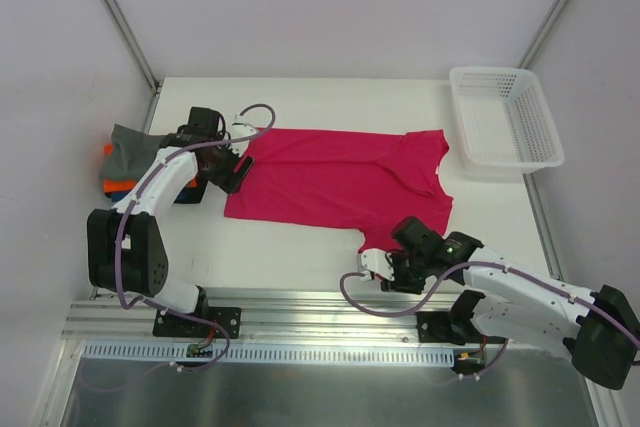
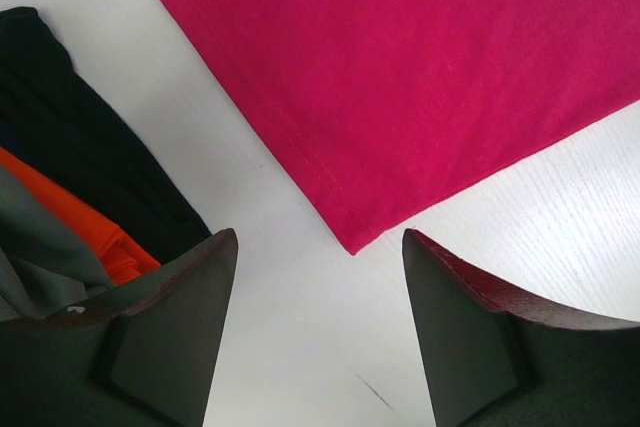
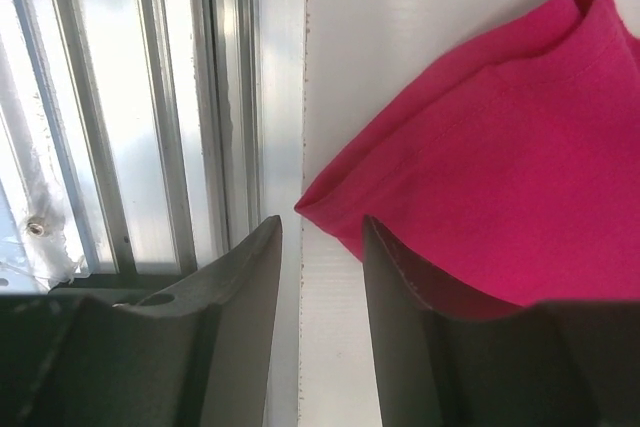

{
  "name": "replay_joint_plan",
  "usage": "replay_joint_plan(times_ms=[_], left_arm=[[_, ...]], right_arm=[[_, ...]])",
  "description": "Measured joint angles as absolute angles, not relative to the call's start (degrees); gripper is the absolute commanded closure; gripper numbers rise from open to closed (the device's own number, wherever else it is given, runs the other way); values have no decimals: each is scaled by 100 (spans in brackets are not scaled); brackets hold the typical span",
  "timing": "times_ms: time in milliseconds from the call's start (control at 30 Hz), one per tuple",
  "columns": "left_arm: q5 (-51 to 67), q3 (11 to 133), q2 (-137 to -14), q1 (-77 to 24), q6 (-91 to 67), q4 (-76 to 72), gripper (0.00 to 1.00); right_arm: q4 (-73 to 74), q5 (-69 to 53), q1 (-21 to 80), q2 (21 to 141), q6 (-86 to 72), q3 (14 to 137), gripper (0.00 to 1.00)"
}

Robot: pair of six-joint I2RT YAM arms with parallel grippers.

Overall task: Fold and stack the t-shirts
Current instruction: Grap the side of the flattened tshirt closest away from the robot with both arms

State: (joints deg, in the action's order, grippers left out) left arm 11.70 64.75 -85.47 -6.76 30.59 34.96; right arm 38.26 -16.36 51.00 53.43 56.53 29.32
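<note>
The magenta-red t-shirt (image 1: 335, 179) lies spread flat on the white table, neck to the right. My left gripper (image 1: 237, 169) hovers at its near-left hem corner. In the left wrist view it is open (image 2: 316, 243), with the shirt's corner (image 2: 352, 239) just ahead between the fingertips and bare table below. My right gripper (image 1: 373, 269) is at the near sleeve by the table's front edge. In the right wrist view it is open with a narrow gap (image 3: 322, 223). The sleeve's tip (image 3: 320, 202) is just ahead, and the cloth lies against the right finger's outer side. Folded shirts (image 1: 125, 162) are stacked at the left.
The folded stack shows black (image 2: 90, 167), orange (image 2: 85, 222) and grey (image 2: 30, 247) layers close to my left finger. A white lattice basket (image 1: 500, 115) stands at the back right. A metal rail (image 3: 150, 97) runs along the table's front edge beside my right gripper.
</note>
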Motion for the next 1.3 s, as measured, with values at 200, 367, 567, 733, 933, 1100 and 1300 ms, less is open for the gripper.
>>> replay_joint_plan(times_ms=[200, 367, 567, 733, 933, 1100, 1300], left_arm=[[1197, 6541, -8613, -676, 3046, 3494, 33], [1205, 6683, -8615, -674, 2971, 3489, 32], [1253, 6796, -8613, -670, 2936, 3483, 32], [1297, 6901, -8613, -670, 2897, 3492, 31], [1304, 7102, -8615, -670, 2838, 3481, 31], [1319, 7157, -8676, -670, 2794, 3485, 31], [1343, 7218, -8866, -670, 2777, 3489, 31]], right_arm=[[3841, -1763, 5196, 5557, 5669, 3214, 60], [3962, -1855, 5288, 5813, 5730, 3382, 59], [4259, -1988, 5312, 6193, 5839, 3544, 60], [4421, -1999, 5315, 6628, 5944, 3664, 60], [4440, -1968, 5315, 7258, 6038, 3881, 63], [4392, -1881, 5312, 7391, 6051, 3922, 63], [4320, -1656, 5321, 7518, 6101, 3920, 62]])
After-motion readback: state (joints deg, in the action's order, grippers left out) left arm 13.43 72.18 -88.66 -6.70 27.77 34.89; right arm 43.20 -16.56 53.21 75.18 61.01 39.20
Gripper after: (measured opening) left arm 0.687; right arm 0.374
